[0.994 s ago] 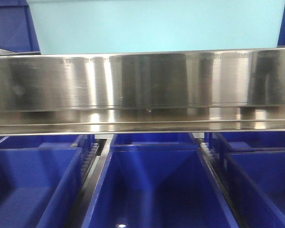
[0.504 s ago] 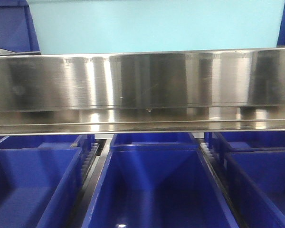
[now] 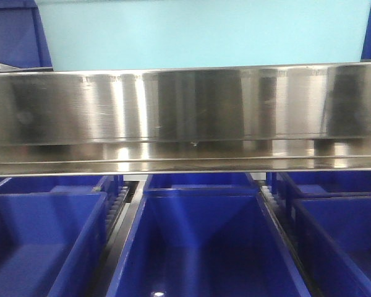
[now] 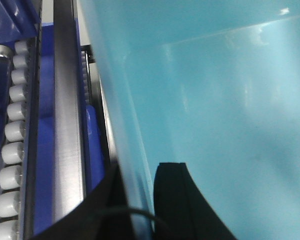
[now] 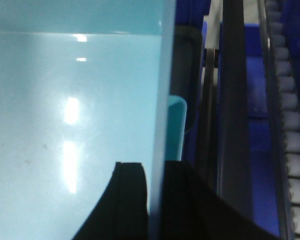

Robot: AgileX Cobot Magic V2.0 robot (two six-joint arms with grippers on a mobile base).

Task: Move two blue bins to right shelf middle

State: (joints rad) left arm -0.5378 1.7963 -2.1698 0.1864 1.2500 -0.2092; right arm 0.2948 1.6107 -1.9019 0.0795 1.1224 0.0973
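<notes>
your left gripper (image 4: 138,176) and right gripper (image 5: 154,172) each clamp a side wall of the pale turquoise plastic bin (image 3: 198,31), one black finger inside and one outside. the bin shows just above the shelf tier's wide brushed-steel front rail (image 3: 185,105), with dark blue plastic bins (image 3: 204,241) below it.

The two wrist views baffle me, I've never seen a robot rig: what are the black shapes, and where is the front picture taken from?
Each wrist camera rides on one arm, looking along its gripper. The black shapes are fingers: the left gripper and the right gripper each straddle a wall of the pale turquoise plastic bin, apparently clamping it. The front camera looks ahead from the robot: that bin shows above the shiny brushed-steel shelf rail, with dark blue plastic bins on the tier below.
</notes>
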